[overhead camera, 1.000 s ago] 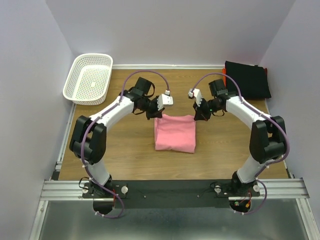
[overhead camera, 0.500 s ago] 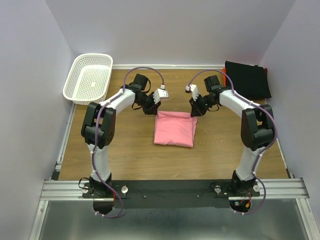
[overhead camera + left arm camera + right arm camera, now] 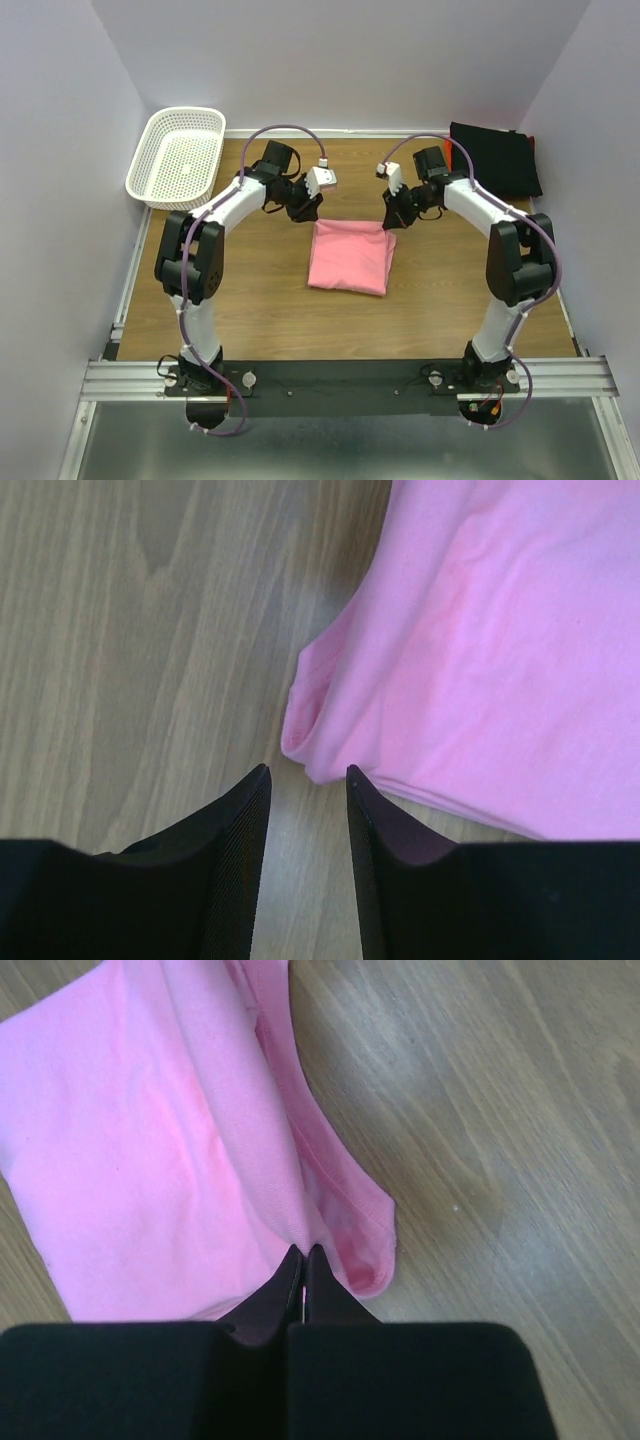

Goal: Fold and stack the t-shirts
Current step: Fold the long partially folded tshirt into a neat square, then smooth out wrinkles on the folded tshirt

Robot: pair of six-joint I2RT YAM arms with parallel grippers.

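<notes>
The pink t-shirt [image 3: 349, 257] lies folded into a rough rectangle in the middle of the desk [image 3: 255, 300], flat on the wood. Both my arms reach out to its far edge.

My left hand [image 3: 307, 770] sits at the shirt's far left corner. Its fingers [image 3: 240, 825] are spread a little, and only bare wood shows in the narrow gap between them. The rounded, folded corner of the cloth lies just beyond the tips. I cannot see that it touches either one.

My right hand [image 3: 303, 1250] is at the far right corner. There the fingers [image 3: 272, 1298] are pressed together over the folded layers, and a thin pink line shows in the seam between them, so I am pinching the shirt's edge. Beside the tips the hem curls into a small loop resting on the desk.

A white mesh basket [image 3: 178, 155] stands at the far left corner of the desk, well apart from the shirt. A folded black t-shirt [image 3: 495, 158] lies at the far right corner, also well apart.
</notes>
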